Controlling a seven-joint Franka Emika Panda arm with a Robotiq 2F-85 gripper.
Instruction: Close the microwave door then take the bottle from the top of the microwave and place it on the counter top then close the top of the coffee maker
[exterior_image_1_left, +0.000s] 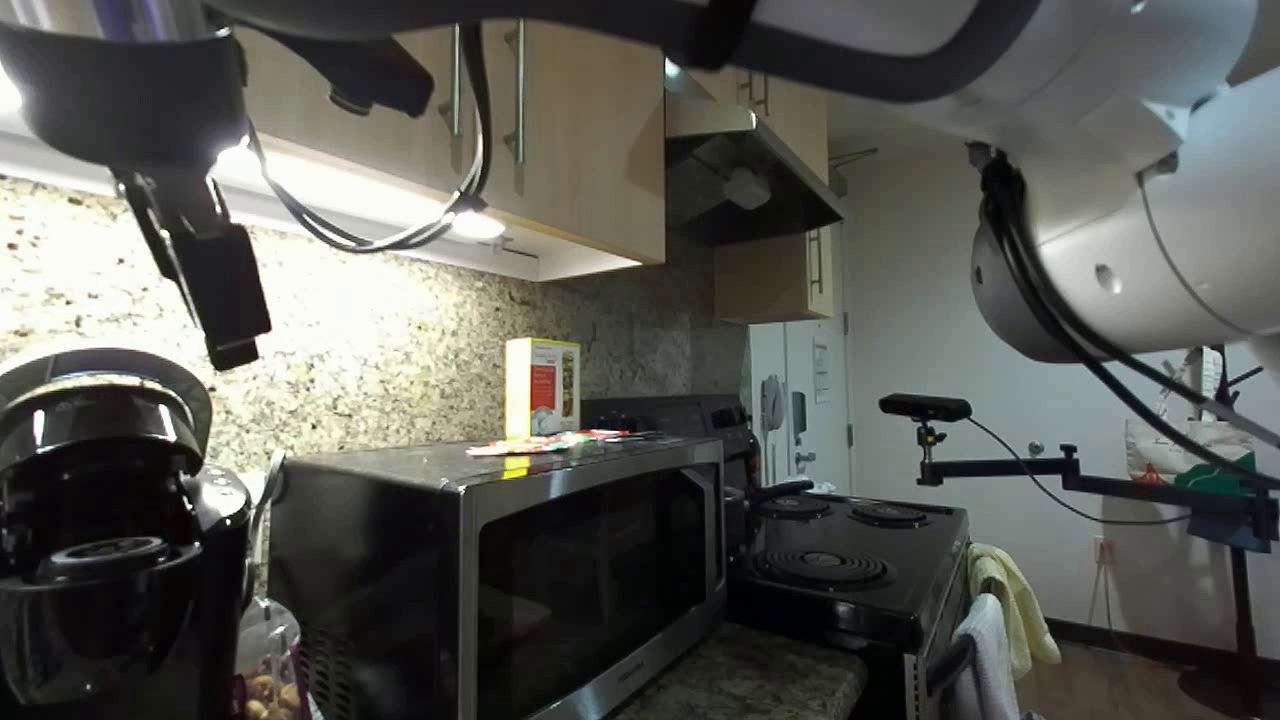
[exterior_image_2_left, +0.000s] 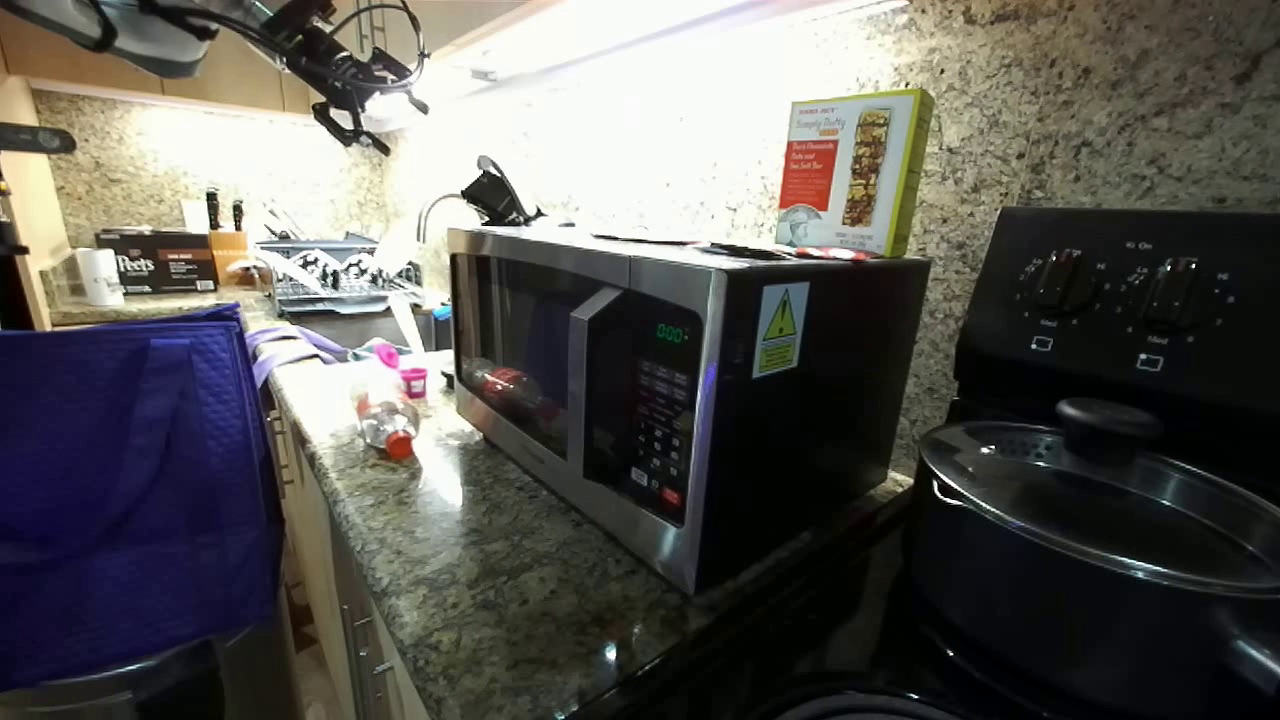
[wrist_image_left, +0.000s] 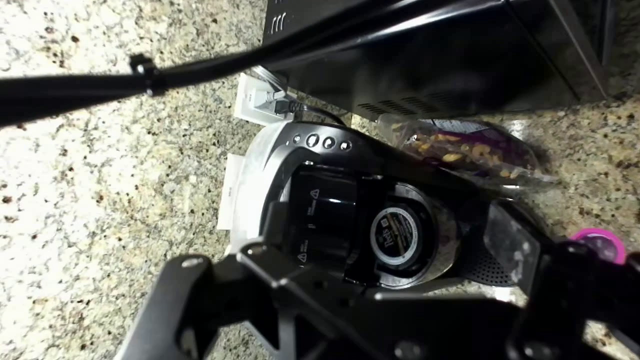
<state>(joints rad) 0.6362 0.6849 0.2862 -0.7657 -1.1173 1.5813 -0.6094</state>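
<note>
Running from six o'clock round to nine in an exterior view, a speckled granite counter (exterior_image_2_left: 520, 580) bears the microwave (exterior_image_2_left: 650, 400), its door (exterior_image_2_left: 520, 340) closed flush. Stone backsplash (exterior_image_2_left: 600, 150) rises at twelve, below a bright strip light (exterior_image_2_left: 560, 50). A black stove (exterior_image_1_left: 850, 610) stands past the microwave, at four in an exterior view, with towels (exterior_image_1_left: 1010, 610) hanging along its front; a dark pot (exterior_image_2_left: 1060, 560) sits at four in an exterior view.

The bottle (exterior_image_2_left: 385, 420), clear with an orange-red cap (exterior_image_2_left: 400, 445), lies on its side on the counter, near nine o'clock. Upright on the microwave stands a snack-bar box (exterior_image_2_left: 850, 170), flat wrappers (exterior_image_1_left: 550, 442) lying by it. The coffee maker (exterior_image_1_left: 100, 640), at eight in an exterior view, has its lid (exterior_image_1_left: 100, 430) raised; the wrist view shows a pod (wrist_image_left: 397, 235) seated inside. A bag of nuts (wrist_image_left: 465, 147) lies between it and the microwave, at two. A black cable (wrist_image_left: 200, 73) crosses that view from ten toward one, hiding part of the microwave.

The arm (exterior_image_1_left: 1130, 250) reaches in from two o'clock in an exterior view. Its gripper (exterior_image_2_left: 402, 128) points downward, at one from the lid and apart from it. The jaws stand wide apart, the fingers (wrist_image_left: 512, 245) covering parts of the coffee maker in the wrist view.
</note>
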